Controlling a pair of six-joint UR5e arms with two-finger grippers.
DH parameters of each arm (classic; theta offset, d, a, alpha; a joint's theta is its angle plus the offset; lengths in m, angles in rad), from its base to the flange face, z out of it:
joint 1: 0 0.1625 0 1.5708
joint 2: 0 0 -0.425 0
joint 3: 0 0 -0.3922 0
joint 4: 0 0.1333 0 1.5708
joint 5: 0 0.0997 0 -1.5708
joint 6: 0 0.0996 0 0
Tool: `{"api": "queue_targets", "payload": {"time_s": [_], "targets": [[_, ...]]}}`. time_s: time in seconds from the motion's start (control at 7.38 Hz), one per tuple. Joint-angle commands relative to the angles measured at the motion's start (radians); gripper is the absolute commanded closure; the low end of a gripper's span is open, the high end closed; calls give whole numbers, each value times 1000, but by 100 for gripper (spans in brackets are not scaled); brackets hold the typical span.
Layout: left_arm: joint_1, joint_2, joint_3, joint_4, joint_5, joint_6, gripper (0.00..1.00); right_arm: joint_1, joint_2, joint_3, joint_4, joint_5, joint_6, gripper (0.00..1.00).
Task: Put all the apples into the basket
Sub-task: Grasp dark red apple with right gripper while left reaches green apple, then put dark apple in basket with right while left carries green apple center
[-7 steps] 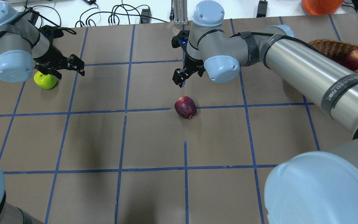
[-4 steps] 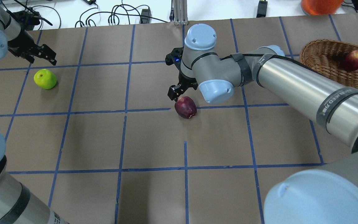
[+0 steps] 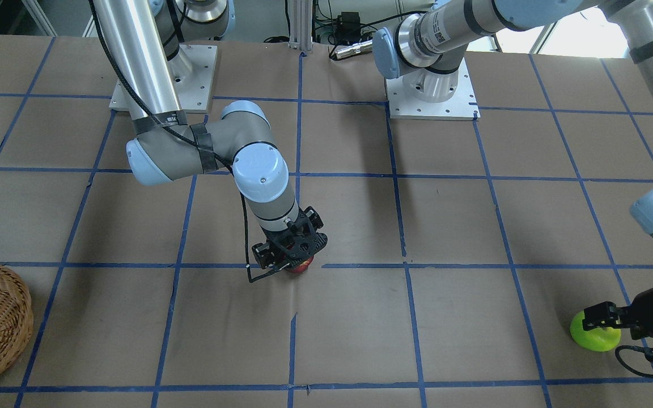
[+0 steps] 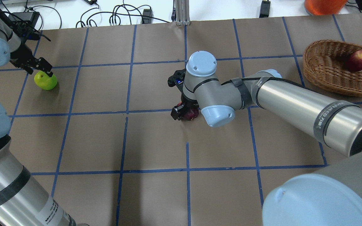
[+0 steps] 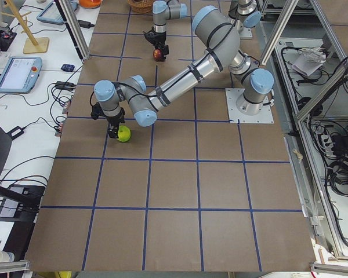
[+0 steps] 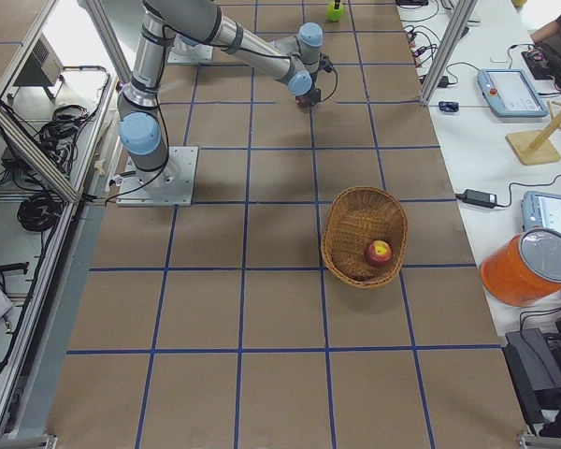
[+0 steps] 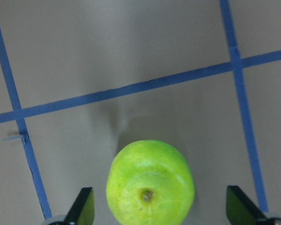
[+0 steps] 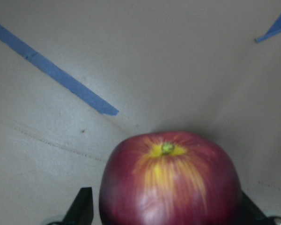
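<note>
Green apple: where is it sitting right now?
In the overhead view the green apple lies on the table at the far left, just below the open left gripper, far from the basket at the right.

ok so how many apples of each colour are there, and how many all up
red apple: 1, in the basket
dark maroon apple: 1, outside the basket
lime green apple: 1, outside the basket
total: 3 apples
</note>
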Motion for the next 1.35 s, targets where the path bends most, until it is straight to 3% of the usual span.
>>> {"api": "queue_targets", "payload": {"time_s": [0.0, 0.14, 0.27, 0.41, 0.54, 0.68, 0.81, 0.95, 1.22], "targets": [[3, -49, -1, 0, 2, -5, 0, -14, -8, 14, -44, 9, 20, 84], [3, -54, 6, 2, 14, -5, 0, -30, -34, 2, 14, 9, 99, 93], [3, -51, 16, -3, 21, -6, 26, -81, -107, -64, 139, -6, 118, 94], [1, -25, 23, -53, 24, -8, 76, -190, -153, -143, 282, -8, 111, 94], [-15, 1, 29, -119, 27, -18, 88, -332, -152, -234, 391, -17, 109, 92], [-26, 56, 26, -229, 10, -82, 88, -443, -137, -341, 498, -41, 95, 92], [-66, 113, 11, -298, -17, -157, 88, -520, -83, -426, 533, -110, 9, 94], [-145, 166, -1, -361, -27, -307, 88, -591, -48, -458, 536, -184, -68, 96], [-317, 245, -50, -366, -59, -585, 88, -733, 53, -472, 475, -221, -255, 96]]}}
